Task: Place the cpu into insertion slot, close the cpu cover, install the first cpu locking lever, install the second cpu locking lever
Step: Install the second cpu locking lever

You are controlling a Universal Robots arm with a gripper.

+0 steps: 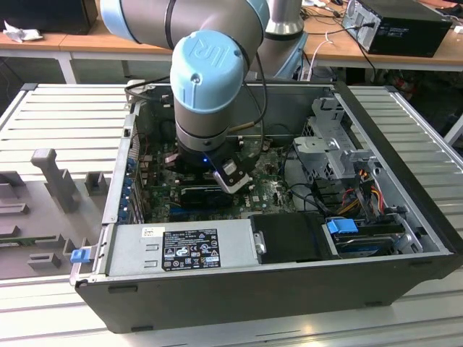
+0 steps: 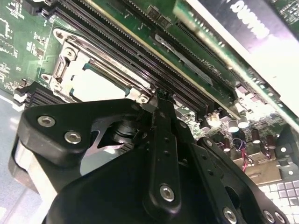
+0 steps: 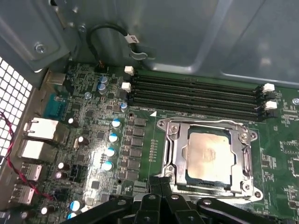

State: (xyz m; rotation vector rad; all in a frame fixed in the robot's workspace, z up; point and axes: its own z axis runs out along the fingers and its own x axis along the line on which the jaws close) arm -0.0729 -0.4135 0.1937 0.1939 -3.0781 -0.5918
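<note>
A ribbed grey metal table (image 1: 65, 116) carries an open black computer case (image 1: 275, 289) lying on its side, spread over most of the table's middle. Just beside the case, toward the table's edge at the exterior view's left, rests a grey moulded fixture (image 1: 43, 210) with upright blocks and recesses.

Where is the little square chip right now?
The cpu sits flat in the insertion slot on the green motherboard, under the cpu cover, beside the long black memory slots in the first wrist view.
</note>
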